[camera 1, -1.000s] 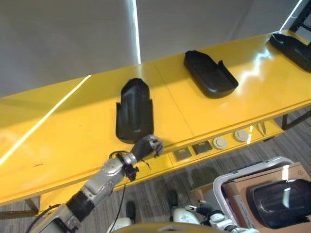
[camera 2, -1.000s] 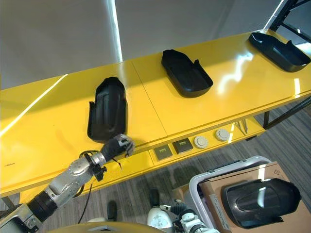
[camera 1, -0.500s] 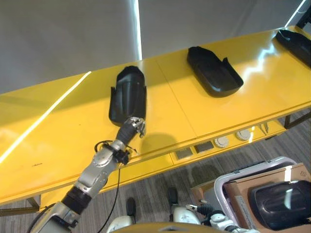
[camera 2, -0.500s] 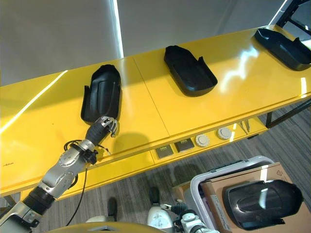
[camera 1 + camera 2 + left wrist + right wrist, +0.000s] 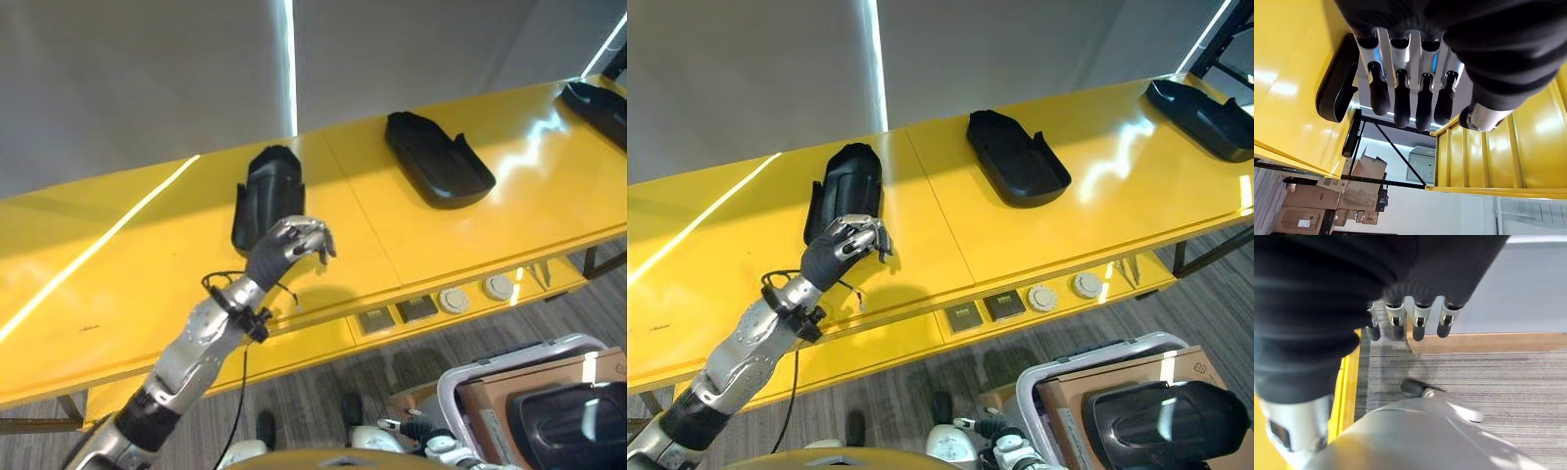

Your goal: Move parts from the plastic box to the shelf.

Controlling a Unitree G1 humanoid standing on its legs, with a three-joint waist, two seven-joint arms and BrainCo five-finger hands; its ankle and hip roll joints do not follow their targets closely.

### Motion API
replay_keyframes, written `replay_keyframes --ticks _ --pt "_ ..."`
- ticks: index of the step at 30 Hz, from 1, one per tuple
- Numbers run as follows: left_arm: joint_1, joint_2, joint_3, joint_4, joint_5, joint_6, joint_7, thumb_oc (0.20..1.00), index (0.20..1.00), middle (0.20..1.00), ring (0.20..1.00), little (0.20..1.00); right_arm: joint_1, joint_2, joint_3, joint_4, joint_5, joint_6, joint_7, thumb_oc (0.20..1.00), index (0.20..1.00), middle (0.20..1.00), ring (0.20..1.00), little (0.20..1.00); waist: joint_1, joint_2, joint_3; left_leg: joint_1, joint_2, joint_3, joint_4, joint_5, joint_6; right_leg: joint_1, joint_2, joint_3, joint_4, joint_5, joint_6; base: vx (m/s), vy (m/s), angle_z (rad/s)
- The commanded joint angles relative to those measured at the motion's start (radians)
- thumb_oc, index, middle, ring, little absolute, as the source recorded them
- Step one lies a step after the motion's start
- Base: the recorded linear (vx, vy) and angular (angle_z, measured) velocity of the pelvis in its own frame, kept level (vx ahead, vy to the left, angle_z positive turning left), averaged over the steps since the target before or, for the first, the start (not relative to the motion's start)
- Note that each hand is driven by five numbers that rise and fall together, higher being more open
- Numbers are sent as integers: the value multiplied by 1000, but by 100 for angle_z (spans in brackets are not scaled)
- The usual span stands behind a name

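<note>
No text, label or number can be read anywhere.

Right hand (image 5: 1400, 293): dark ribbed cover from 9 to 12 o'clock, holding nothing.
Fingers (image 5: 1419, 328): a row of dark tips, hanging relaxed near the centre.
Floor (image 5: 1528, 372): grey striped carpet, from centre to 4 o'clock.
Wooden edge (image 5: 1488, 342): light brown band at 3 o'clock.
Yellow strip (image 5: 1349, 382): upright edge at 8 o'clock.
</note>
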State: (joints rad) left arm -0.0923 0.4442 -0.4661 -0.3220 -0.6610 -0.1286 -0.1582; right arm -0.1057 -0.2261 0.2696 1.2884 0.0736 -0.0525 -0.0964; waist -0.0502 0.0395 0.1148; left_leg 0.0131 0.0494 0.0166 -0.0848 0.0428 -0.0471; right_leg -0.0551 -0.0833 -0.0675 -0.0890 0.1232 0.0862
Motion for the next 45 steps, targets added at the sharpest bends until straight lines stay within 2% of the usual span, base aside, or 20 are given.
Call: replay_keyframes --ticks 1,6,14,18,19,20,22,23,26,31,33,34,36,38,39,41,42,43,44,45 --pt "14 57 39 -56 129 -76 2 1000 1000 1000 1000 1000 13 59 17 36 34 -7 -12 1000 1000 1000 1000 1000 12 -74 -50 -26 29 -37 -2 -45 -22 53 -90 7 10 -88 75 2 -1 7" --pt "142 129 104 -78 242 -105 33 1000 1000 1000 1000 1000 36 55 -20 24 65 -23 -37 1000 1000 1000 1000 1000 30 -95 -63 7 35 -45 -2 -58 -15 79 -87 7 17 -97 80 4 29 4" --pt "114 152 99 -50 296 -126 71 1000 1000 1000 1000 1000 75 37 -71 -2 99 -33 -74 1000 1000 1000 1000 1000 19 -122 -44 20 1 -17 11 -82 21 49 -119 50 62 -71 110 -26 129 -3" --pt "38 134 75 -2 381 -165 144 1000 1000 1000 1000 1000 77 45 -100 -33 99 -47 -140 1000 1000 1000 1000 1000 -24 -136 17 -9 -25 68 21 -91 50 -84 -150 78 89 62 162 -186 252 -48" --pt "35 134 85 6 391 -172 151 1000 1000 1000 1000 1000 75 50 -103 -43 100 -51 -148 1000 1000 1000 1000 1000 -17 -130 26 -15 -18 95 26 -90 51 -106 -150 30 105 52 155 -178 179 -93" --pt "33 134 85 7 391 -172 151 1000 1000 1000 1000 1000 74 50 -103 -43 100 -51 -148 1000 1000 1000 1000 1000 -15 -132 24 -20 -19 97 27 -86 50 -112 -151 33 105 55 154 -101 136 -173" --pt "50 138 106 24 438 -177 162 1000 1000 1000 1000 1000 97 51 -106 -62 84 -69 -158 1000 1000 1000 1000 1000 -9 -115 38 -16 -9 160 21 -86 59 -122 -142 -101 181 -13 123 -117 181 -182" --pt "50 138 106 24 439 -178 162 1000 1000 1000 1000 1000 97 51 -106 -62 84 -69 -158 1000 1000 1000 1000 1000 -8 -117 37 -19 -10 162 21 -83 59 -126 -142 -99 181 -10 122 -161 193 -143" --pt "77 123 137 49 435 -166 163 1000 1000 1000 1000 1000 127 29 -121 -64 83 -76 -155 1000 1000 1000 1000 1000 22 -107 49 -18 -6 254 31 -85 76 -94 -144 -200 312 -113 82 -149 67 -98" --pt "59 96 158 47 450 -170 185 1000 1000 1000 1000 1000 134 27 -115 -61 55 -65 -155 1000 1000 1000 1000 1000 42 -93 27 -21 -9 330 45 -98 62 -5 -162 -290 210 -129 108 -41 -54 -86" --pt "57 71 154 77 446 -174 191 1000 1000 1000 1000 1000 141 29 -97 -68 50 -66 -153 1000 1000 1000 1000 1000 32 -82 13 -25 2 355 50 -87 50 16 -131 -261 148 -140 93 -24 -258 -131" --pt "28 43 150 103 443 -176 208 1000 1000 1000 1000 1000 156 18 -100 -72 65 -72 -146 1000 1000 1000 1000 1000 7 -50 7 -43 27 351 74 -58 23 36 -89 -225 108 -163 66 15 -380 -83" --pt "33 16 152 100 406 -176 203 1000 1000 1000 1000 1000 154 8 -100 -60 64 -72 -139 1000 1000 1000 1000 1000 -7 -36 10 -49 52 348 121 -56 3 63 -70 -220 88 -173 49 21 -327 -14" --pt "20 16 151 97 406 -175 190 1000 1000 1000 1000 1000 152 -5 -92 -57 64 -76 -133 1000 1000 1000 1000 1000 -10 -44 32 -92 101 315 276 -67 -26 82 -45 -192 83 -191 20 -39 -306 -61" --pt "6 15 143 98 405 -175 190 1000 1000 1000 1000 1000 147 -15 -82 -55 64 -78 -132 1000 1000 1000 1000 1000 1 -45 56 -129 119 275 330 -17 -35 81 -35 -182 82 -180 -1 -111 -208 -45" --pt "-6 -1 122 111 407 -176 196 1000 1000 1000 1000 1000 129 -34 -68 -36 54 -76 -131 1000 1000 1000 1000 1000 34 -45 71 -144 45 85 286 -41 -34 86 -30 -142 70 -179 -3 -67 -84 -64" --pt "-8 -1 122 113 407 -177 196 1000 1000 1000 1000 1000 128 -34 -69 -35 54 -76 -131 1000 1000 1000 1000 1000 33 -45 69 -146 43 83 281 -35 -32 83 -31 -144 69 -177 -2 69 -45 -121" --pt "-3 0 111 119 433 -178 207 1000 1000 1000 1000 1000 110 -48 -77 -25 53 -76 -138 1000 1000 1000 1000 1000 56 -35 66 -149 -28 -91 217 -45 -34 84 -16 -72 61 -166 13 68 -23 -126" --pt "-3 -1 110 120 433 -178 207 1000 1000 1000 1000 1000 110 -49 -77 -25 53 -76 -138 1000 1000 1000 1000 1000 58 -36 67 -144 -28 -90 210 -43 -34 85 -16 -70 61 -167 13 108 -18 -184" --pt "0 1 106 127 434 -179 218 1000 1000 1000 1000 1000 100 -55 -91 -30 67 -82 -147 1000 1000 1000 1000 1000 62 -26 65 -160 -51 -209 169 -18 -36 72 -2 -2 64 -157 19 91 8 -185"
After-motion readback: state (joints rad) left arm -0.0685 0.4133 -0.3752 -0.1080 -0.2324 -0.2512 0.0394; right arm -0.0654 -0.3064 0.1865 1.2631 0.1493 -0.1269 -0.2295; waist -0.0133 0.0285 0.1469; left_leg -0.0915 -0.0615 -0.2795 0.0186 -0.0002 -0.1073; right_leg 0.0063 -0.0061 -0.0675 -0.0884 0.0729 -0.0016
